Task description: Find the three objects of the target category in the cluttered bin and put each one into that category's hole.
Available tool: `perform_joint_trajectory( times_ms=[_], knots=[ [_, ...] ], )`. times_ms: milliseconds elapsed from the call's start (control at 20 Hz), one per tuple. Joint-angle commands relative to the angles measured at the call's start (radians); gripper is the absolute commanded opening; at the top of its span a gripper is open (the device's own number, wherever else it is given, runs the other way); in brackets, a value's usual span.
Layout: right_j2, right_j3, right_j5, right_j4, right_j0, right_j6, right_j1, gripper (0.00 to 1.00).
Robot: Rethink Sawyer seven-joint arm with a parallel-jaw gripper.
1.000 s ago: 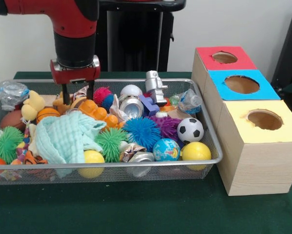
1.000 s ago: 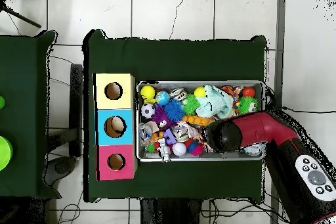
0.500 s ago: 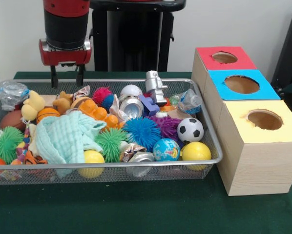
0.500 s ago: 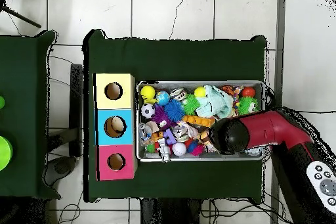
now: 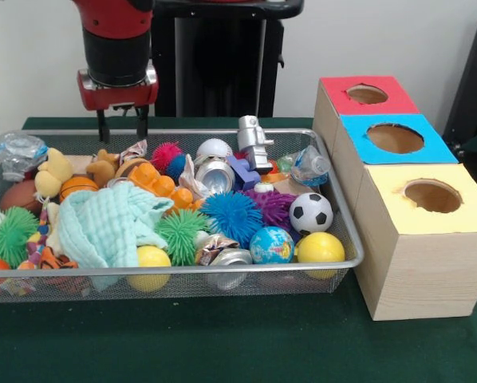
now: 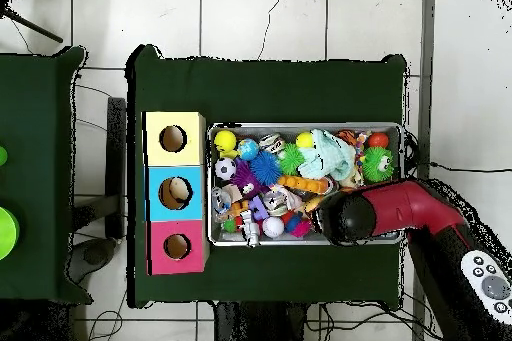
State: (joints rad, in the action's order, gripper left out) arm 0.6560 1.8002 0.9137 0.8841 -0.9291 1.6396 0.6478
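Note:
My gripper [image 5: 122, 128] hangs open and empty above the far left part of the wire bin [image 5: 222, 270], just over a small brown plush [image 5: 103, 168] and a crumpled wrapper [image 5: 133, 150]. The bin is packed with balls, spiky balls, crushed cans, plastic bottles, plush toys and a mint cloth [image 5: 107, 223]. A soccer ball [image 5: 310, 212], a yellow ball [image 5: 320, 247] and a crushed can [image 5: 214, 174] lie in the right half. In the overhead view the arm's head [image 6: 347, 219] hides the fingers over the bin [image 6: 305, 125].
Three boxes with round holes stand in a row beside the bin: red [image 5: 334, 88], blue [image 5: 354, 148], yellow [image 5: 390, 199]; in the overhead view they show as red [image 6: 160, 257], blue [image 6: 155, 192], yellow [image 6: 160, 122]. A silver robot figure [image 5: 254, 142] stands tall in the bin.
The gripper has lifted out of the bin with nothing in it, rising above the rim, then shifted slightly right.

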Motion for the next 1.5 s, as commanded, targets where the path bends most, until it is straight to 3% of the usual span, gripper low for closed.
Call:
perform_joint_trajectory(
  times_ms=[50, 300, 700, 950, 1500],
  knots=[
    [-0.033, 0.104, -0.064, 0.061, -0.018, -0.174, -0.082, 1.00],
    [-0.042, 0.125, -0.098, 0.081, -0.018, -0.125, -0.092, 1.00],
    [-0.032, 0.024, -0.153, 0.141, -0.021, -0.175, -0.166, 1.00],
    [0.001, -0.004, -0.077, 0.102, -0.016, -0.252, -0.108, 1.00],
    [0.034, -0.044, 0.091, 0.022, 0.032, -0.327, 0.022, 1.00]
  ],
)
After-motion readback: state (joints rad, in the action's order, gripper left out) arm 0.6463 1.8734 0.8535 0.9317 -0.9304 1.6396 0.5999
